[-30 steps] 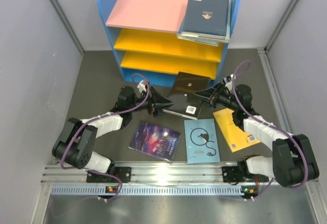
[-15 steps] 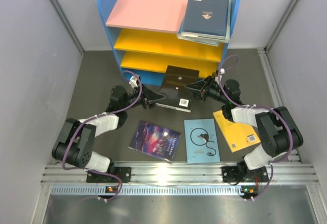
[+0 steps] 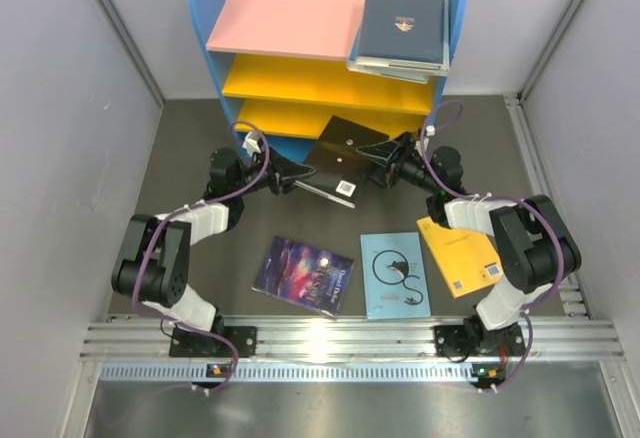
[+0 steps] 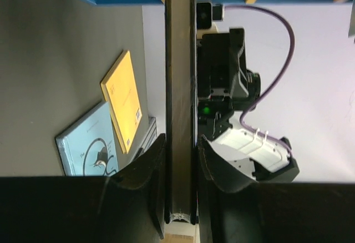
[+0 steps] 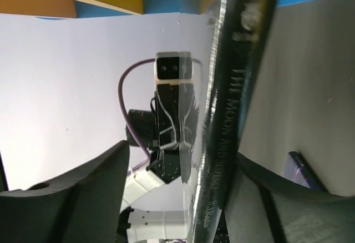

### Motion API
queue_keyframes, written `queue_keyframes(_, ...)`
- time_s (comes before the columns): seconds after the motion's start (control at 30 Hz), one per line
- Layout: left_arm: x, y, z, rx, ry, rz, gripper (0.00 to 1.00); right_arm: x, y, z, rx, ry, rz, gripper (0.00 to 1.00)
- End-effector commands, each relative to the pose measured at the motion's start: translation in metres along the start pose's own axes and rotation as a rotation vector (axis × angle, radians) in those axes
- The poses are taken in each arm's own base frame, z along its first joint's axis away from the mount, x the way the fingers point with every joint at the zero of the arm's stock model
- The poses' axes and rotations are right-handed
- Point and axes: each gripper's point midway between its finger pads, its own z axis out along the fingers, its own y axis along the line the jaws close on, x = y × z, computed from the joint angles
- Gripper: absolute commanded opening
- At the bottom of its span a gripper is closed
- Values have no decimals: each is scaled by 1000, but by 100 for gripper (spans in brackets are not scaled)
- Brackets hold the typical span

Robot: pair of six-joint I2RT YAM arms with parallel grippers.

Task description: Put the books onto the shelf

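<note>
The black book (image 3: 338, 156), with the left pincer (image 3: 300, 178) and right pincer (image 3: 372, 154) at its ends, bars the shelf's (image 3: 208, 8) lower front. The pink top board (image 3: 285, 23) is free on its left half; the dark navy book (image 3: 405, 20) fills the right. The purple galaxy book (image 3: 303, 274), light blue book (image 3: 395, 273) and yellow-orange book (image 3: 460, 258) lie flat on the table (image 3: 190, 138) near the bases.

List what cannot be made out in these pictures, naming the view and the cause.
1. Black book cover: both wrist views show it edge-on only.
2. Stack under the navy book on the shelf: top view, it covers them; count unclear.
3. Yellow book far corner: top view, right arm overlaps it.
4. Purple book title: top view, too small.
</note>
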Motion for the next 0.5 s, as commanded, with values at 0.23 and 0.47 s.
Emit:
queue_keyframes(0.23,-94,3,11,5,-235,57,0,23,37,-24,-131,69,-97,70)
queue_keyframes(0.47,-114,0,16,36,-287,38,0,10,36,-23,-113,42,-98,71)
